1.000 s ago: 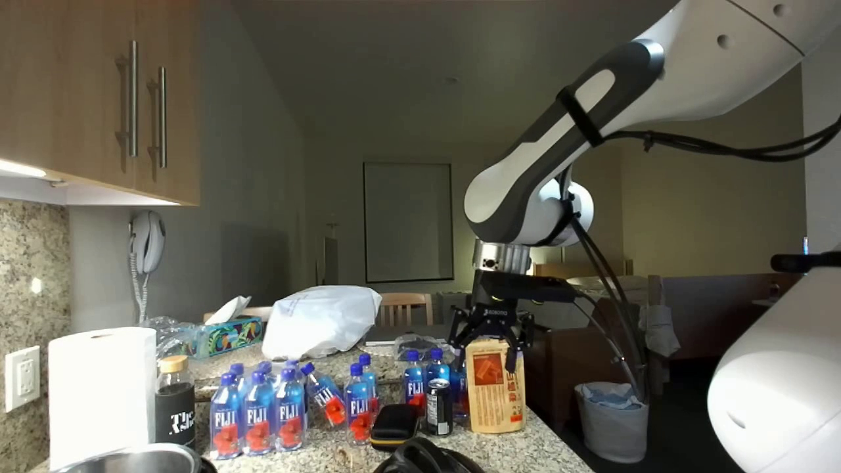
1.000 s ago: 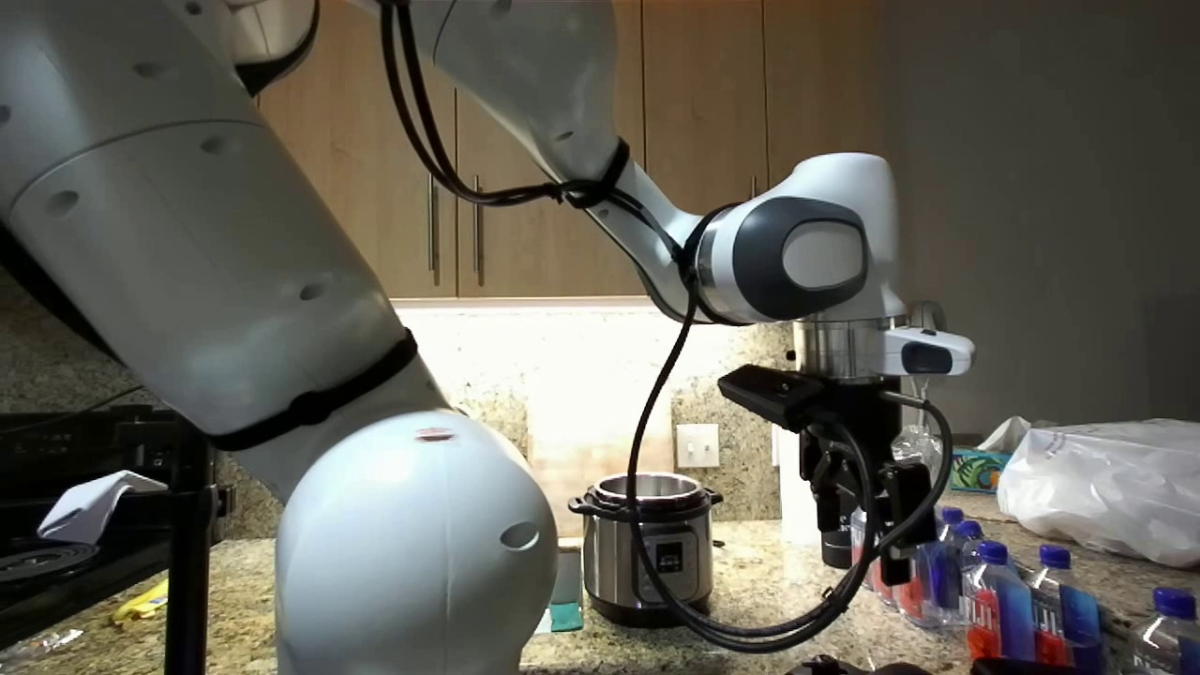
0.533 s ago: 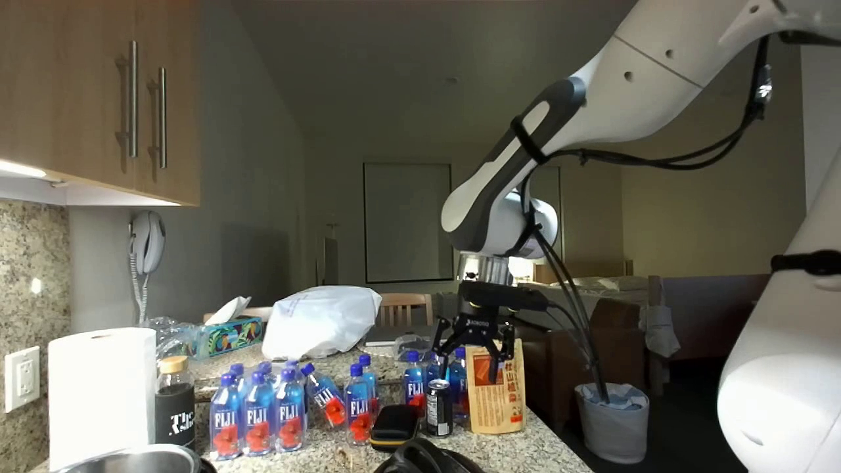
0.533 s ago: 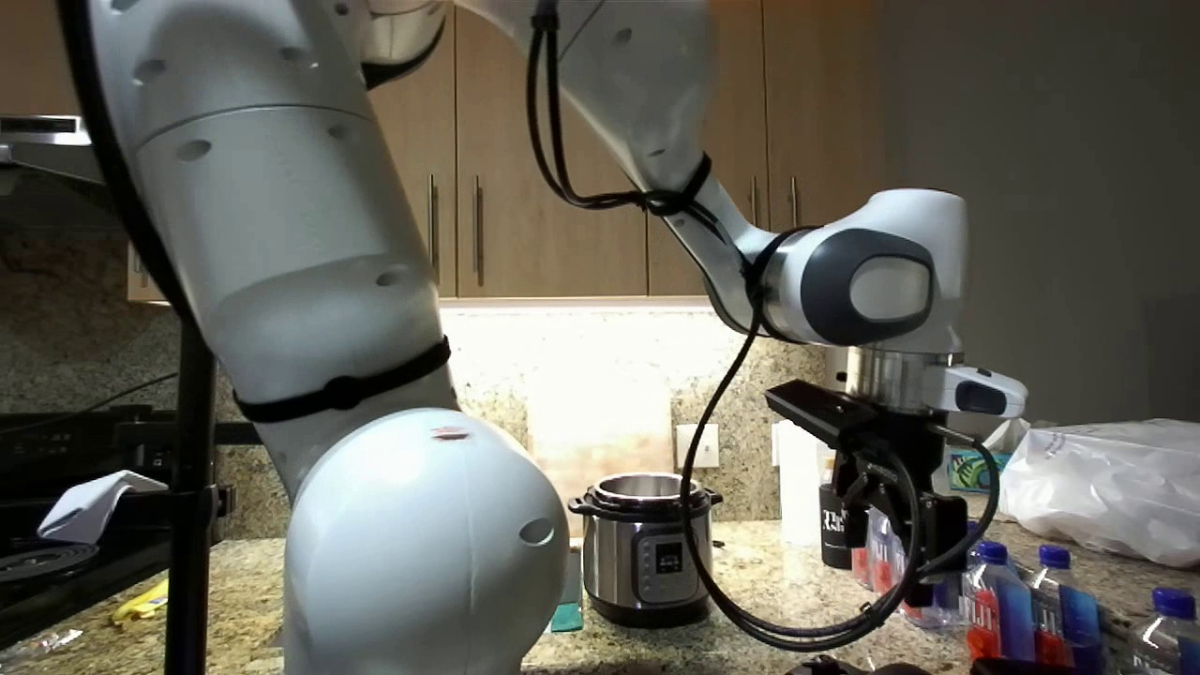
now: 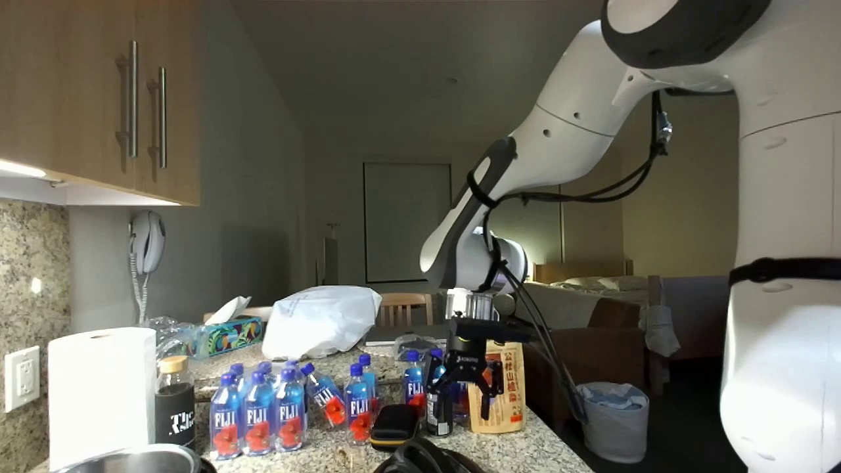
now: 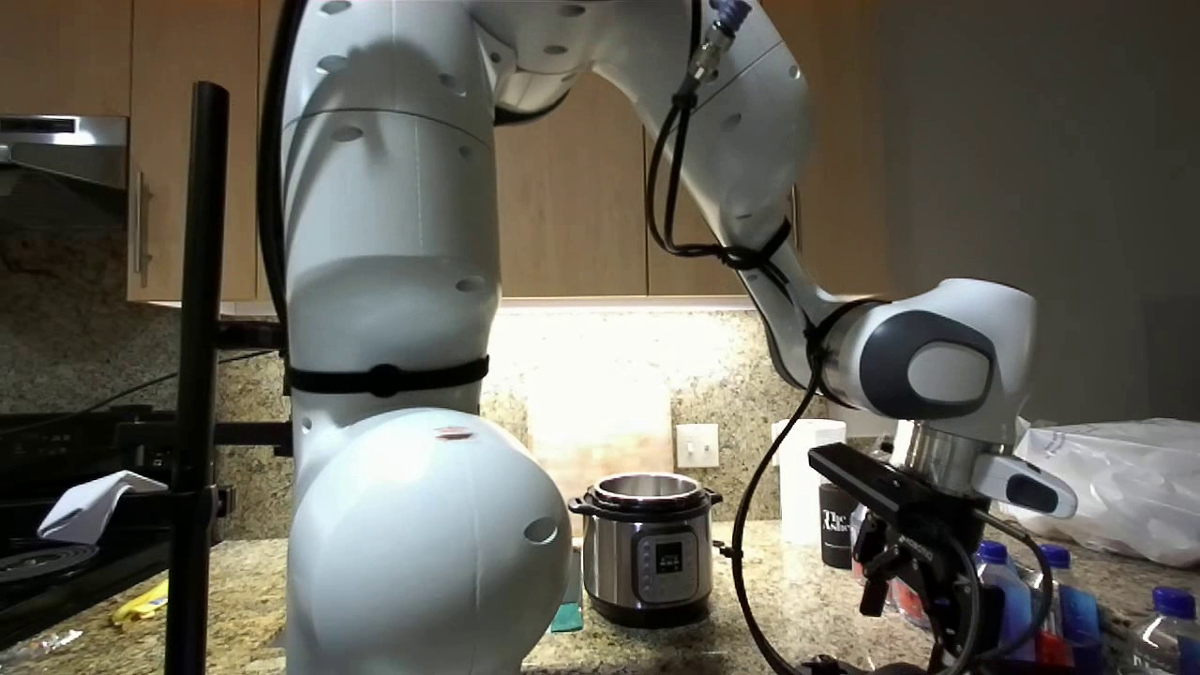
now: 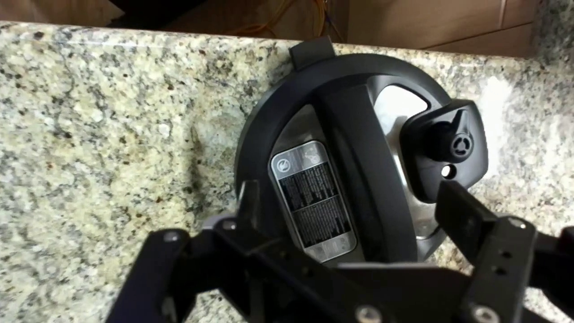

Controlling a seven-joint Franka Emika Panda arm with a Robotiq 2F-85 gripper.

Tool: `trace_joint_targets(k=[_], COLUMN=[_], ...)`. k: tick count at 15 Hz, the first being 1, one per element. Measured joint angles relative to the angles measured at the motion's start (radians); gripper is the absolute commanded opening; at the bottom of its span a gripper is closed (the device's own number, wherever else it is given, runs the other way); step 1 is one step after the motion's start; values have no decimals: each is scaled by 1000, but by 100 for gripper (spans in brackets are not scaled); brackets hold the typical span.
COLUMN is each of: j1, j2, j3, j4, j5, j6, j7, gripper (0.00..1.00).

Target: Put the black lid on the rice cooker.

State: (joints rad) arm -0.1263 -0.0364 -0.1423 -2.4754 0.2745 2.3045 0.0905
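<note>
The black lid (image 7: 358,157) lies on the granite counter (image 7: 112,148) in the wrist view, with a raised handle bar across its middle and a valve on one side. Its top also shows at the bottom of an exterior view (image 5: 427,456). My gripper (image 7: 352,206) is open and empty above the lid, its fingers spread either side of the handle. It also shows in both exterior views, tilted in one of them (image 6: 907,621). The steel rice cooker (image 6: 647,562) stands upright with its top uncovered. Its rim shows in an exterior view (image 5: 138,458).
Several water bottles (image 5: 256,410), a black case (image 5: 394,424), a can (image 5: 439,410) and a paper bag (image 5: 506,394) stand beyond the lid. A dark bottle (image 5: 174,401) and paper towel roll (image 5: 102,394) stand near the cooker. The counter edge (image 7: 157,36) runs close by the lid.
The arm has swung and lowered; the gripper has come down, moving left in one exterior view and right in the other, and has tilted. It stays open. Lid and cooker have not moved.
</note>
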Motion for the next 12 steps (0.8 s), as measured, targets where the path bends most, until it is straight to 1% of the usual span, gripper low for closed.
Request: trace_joint_targets(k=[4,5,6,8,12], j1=[-7,-15,-24,-42,-46], j2=[101,120,135,145,145], j3=[-5,-5,-7,-13,-16], j4=[67,85,102,123,130], j5=[192,223,233,232,231], j6=[-73,-106,-143,-188,-196], j7=[-286,-352,-391,-404,-404], gripper=[100,100,100,100,100])
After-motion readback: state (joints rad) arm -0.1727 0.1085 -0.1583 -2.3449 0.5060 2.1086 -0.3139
